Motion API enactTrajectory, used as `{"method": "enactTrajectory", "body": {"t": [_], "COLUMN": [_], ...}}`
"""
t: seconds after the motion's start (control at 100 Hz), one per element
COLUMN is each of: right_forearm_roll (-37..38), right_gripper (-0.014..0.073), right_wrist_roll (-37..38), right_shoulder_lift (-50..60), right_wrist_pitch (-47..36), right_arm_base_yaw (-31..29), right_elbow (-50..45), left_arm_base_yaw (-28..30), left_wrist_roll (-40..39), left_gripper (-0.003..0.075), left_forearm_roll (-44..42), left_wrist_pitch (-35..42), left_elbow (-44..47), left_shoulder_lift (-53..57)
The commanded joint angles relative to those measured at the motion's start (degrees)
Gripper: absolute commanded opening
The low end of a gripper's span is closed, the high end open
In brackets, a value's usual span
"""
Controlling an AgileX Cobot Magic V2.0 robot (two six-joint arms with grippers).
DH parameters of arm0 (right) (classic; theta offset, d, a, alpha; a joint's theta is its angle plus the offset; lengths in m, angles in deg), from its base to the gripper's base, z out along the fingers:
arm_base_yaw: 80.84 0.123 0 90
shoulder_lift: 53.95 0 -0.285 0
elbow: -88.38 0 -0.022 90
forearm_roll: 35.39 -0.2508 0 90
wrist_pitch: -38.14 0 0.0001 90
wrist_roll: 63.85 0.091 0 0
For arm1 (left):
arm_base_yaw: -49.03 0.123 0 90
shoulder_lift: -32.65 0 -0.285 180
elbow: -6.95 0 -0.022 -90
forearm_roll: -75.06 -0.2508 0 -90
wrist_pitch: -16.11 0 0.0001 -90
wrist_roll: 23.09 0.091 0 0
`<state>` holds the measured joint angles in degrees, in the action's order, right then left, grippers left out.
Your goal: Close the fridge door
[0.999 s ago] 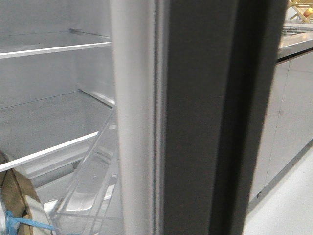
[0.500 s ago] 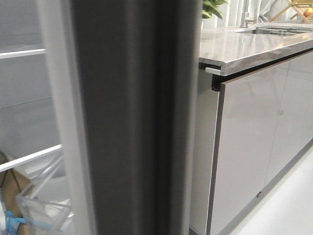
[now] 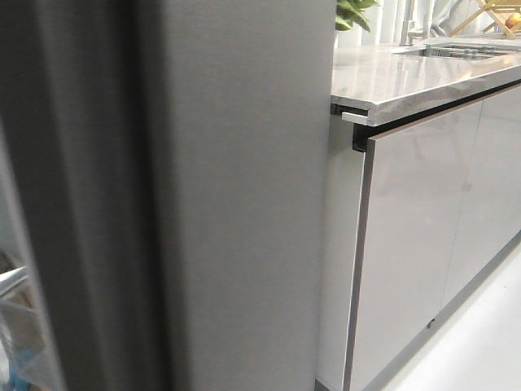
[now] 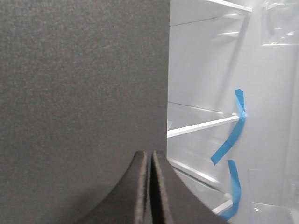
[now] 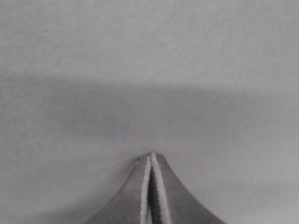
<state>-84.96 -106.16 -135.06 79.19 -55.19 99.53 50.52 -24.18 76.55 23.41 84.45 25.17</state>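
Note:
The fridge door point(image 3: 236, 204) fills the left and middle of the front view with its matte dark grey outer face. A sliver of the clear bin point(image 3: 16, 326) shows at the far left edge. In the left wrist view my left gripper point(image 4: 150, 154) is shut and empty, its tips against the dark door face point(image 4: 79, 93) near the door's edge, with the white fridge interior point(image 4: 205, 70) and blue tape strips point(image 4: 229, 140) beyond. In the right wrist view my right gripper point(image 5: 152, 156) is shut and empty, tips touching a plain grey surface point(image 5: 149, 70). Neither gripper shows in the front view.
Glossy light grey cabinet fronts point(image 3: 415, 236) under a marbled grey countertop point(image 3: 407, 77) stand right of the door. A green plant point(image 3: 352, 12) and a sink point(image 3: 456, 50) are at the back. Pale floor point(image 3: 480, 342) lies at the lower right. White shelves point(image 4: 201, 126) cross the fridge interior.
The door has swung leftward across the front view, covering the fridge interior and shelves; only a sliver of the bin remains. The cabinets and countertop have come into fuller view on the right.

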Motion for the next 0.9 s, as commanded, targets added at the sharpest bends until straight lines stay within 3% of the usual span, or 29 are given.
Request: {"method": "enactTrajectory", "body": {"t": [0.0, 0.34, 0.889], "right_forearm_roll": [-2.96, -2.72, -2.60], "right_gripper": [-0.0044, -0.0044, -0.0044], "right_wrist_roll": [-1.68, -4.46, -6.12], "right_shoulder_lift": [-1.39, -10.59, -26.71], "right_wrist_pitch": [-4.74, -10.62, -14.99], "right_arm_base_yaw": [1.47, 8.33, 9.08], "right_elbow": [3.19, 9.42, 22.60], "left_arm_base_yaw": [-0.39, -0.39, -0.39], "left_wrist_roll": [-0.25, -0.25, -0.25], "left_gripper": [-0.0020, -0.0020, -0.0020], "left_forearm_roll": [0.23, 0.23, 0.23], "left_wrist_pitch": [4.15, 4.15, 4.15], "left_elbow": [2.01, 2.01, 2.01], "left_shoulder_lift": [0.71, 0.71, 0.71]}}
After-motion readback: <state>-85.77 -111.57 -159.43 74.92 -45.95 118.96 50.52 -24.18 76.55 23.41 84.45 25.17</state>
